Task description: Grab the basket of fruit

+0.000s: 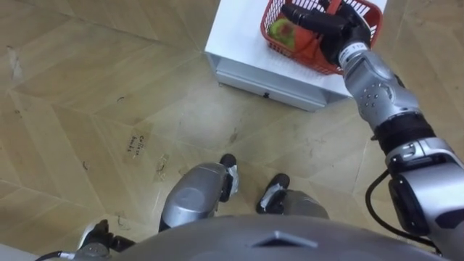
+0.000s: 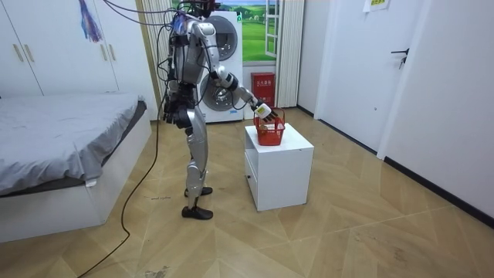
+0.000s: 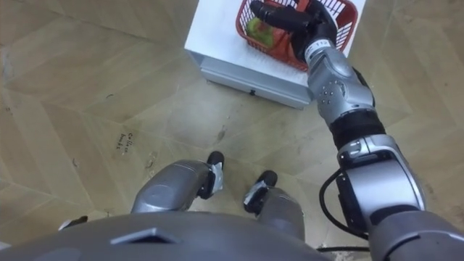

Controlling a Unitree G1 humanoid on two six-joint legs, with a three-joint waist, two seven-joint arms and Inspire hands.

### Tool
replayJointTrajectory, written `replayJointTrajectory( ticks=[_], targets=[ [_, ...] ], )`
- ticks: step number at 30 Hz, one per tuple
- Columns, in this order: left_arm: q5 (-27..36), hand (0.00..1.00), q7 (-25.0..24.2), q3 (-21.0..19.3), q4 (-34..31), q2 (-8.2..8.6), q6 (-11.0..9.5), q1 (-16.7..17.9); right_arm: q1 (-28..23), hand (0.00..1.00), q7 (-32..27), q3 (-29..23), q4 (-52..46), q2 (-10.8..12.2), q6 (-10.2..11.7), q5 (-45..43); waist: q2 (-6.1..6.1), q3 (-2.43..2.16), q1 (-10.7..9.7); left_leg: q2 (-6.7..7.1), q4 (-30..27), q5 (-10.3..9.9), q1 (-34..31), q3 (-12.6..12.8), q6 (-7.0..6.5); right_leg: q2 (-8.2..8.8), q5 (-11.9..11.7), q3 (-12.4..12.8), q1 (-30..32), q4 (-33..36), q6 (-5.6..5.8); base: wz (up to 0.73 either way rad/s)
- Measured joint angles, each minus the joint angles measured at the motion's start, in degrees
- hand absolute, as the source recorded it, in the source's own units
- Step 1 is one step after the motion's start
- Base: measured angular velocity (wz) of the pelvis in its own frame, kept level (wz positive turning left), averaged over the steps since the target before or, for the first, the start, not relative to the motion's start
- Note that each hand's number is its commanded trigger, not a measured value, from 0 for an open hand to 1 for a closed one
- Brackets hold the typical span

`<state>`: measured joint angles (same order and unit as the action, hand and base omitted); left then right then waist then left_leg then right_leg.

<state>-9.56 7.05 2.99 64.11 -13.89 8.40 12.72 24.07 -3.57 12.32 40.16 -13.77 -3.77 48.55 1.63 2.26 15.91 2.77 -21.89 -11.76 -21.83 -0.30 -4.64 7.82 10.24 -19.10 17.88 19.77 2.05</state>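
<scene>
On top of the white cabinet [image 1: 239, 58] in front of the robot, the red fruit basket [image 1: 371, 22] sits at the near right edge with fruit [image 1: 281, 30] inside. The right hand [image 1: 330, 30] lies across its opening, just below the red handle [image 1: 328, 6], fingers stretched almost straight and not seen closing on anything. The left hand [image 1: 101, 238] hangs low at the robot's left side. I judge this to be the reach-and-grasp step. The next move calls for curling the fingers round the handle, then lifting straight up. Nothing stands over the basket, so the upward path looks free. The basket's closeness to the edge means a sideways tug could tip it onto the wooden floor [image 1: 87, 109].
</scene>
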Motion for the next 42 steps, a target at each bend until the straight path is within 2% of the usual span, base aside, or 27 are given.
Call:
replayJointTrajectory(
  ticks=[14, 19, 21, 27, 32, 36, 42],
  targets=[
    [0.03, 0.00, -0.01, 0.49, -0.25, 0.02, 0.07, -0.05, -1.02, 0.00, 4.53, 1.03, 0.06, 0.01, -0.02, 1.07, -0.06, -0.24, -0.24, 0.01, 0.04, 0.00, 1.47, 0.08, 0.00, -0.10, -0.01, -0.08, -1.49, 0.00, -0.01, 0.00],
    [0.03, 0.00, -0.04, 0.42, -0.23, 0.03, 0.07, 0.10, -2.74, 0.00, 5.59, 0.82, 2.00, 0.01, -0.02, 0.82, -0.15, -0.63, -1.49, 0.07, 0.40, -0.01, 3.03, -0.40, 0.00, -0.17, -0.01, -0.80, -3.42, -0.49, -0.01, 0.05],
    [0.04, 0.00, -0.04, 0.44, -0.44, 0.06, 0.07, 0.13, -4.46, 0.00, 5.69, 0.36, 2.63, 0.01, -0.02, 0.61, 0.01, -1.08, -1.82, 0.04, 0.91, -0.02, 3.47, -0.57, 0.01, -0.34, -0.02, -1.12, -4.21, -1.14, -0.01, 0.06],
    [1.11, 0.00, -0.04, 0.45, -1.83, 0.04, -0.23, 0.50, -8.14, 0.00, 5.72, -0.01, 2.73, -0.19, 0.01, 0.64, 0.01, -1.31, -3.14, -0.06, 1.69, 0.06, 4.66, -0.06, 0.11, -0.41, -0.02, -0.46, -4.75, -1.11, -0.01, -0.05],
    [1.10, 0.00, -0.04, 0.45, -2.44, 0.04, -1.40, 0.50, -8.49, 0.00, 5.71, 0.06, 1.95, -0.50, 0.31, 0.63, 0.15, -1.40, -3.32, -0.12, 2.18, 0.09, 5.30, 0.29, 0.14, -0.58, -0.02, 0.27, -4.84, -1.12, -0.01, -0.05],
    [1.12, 0.00, -0.04, 0.50, -2.38, 0.04, -1.40, 0.51, -8.52, 0.00, 5.70, 0.16, 1.01, -0.64, 0.80, 0.76, 0.50, -1.63, -3.66, -0.12, 2.03, 0.11, 5.42, 0.23, 0.17, -0.58, -0.02, 0.25, -4.97, -1.14, -0.01, 0.00],
    [2.25, 0.00, -0.02, 0.50, -2.25, 0.05, -1.49, 0.52, -9.00, 0.00, 5.83, 0.21, -0.49, -0.64, 0.96, 0.66, 0.65, -1.64, -4.62, -0.14, 2.03, 0.12, 5.63, 1.11, 0.15, -0.40, -0.02, 0.20, -5.10, -1.22, -0.01, -0.03]
  ],
)
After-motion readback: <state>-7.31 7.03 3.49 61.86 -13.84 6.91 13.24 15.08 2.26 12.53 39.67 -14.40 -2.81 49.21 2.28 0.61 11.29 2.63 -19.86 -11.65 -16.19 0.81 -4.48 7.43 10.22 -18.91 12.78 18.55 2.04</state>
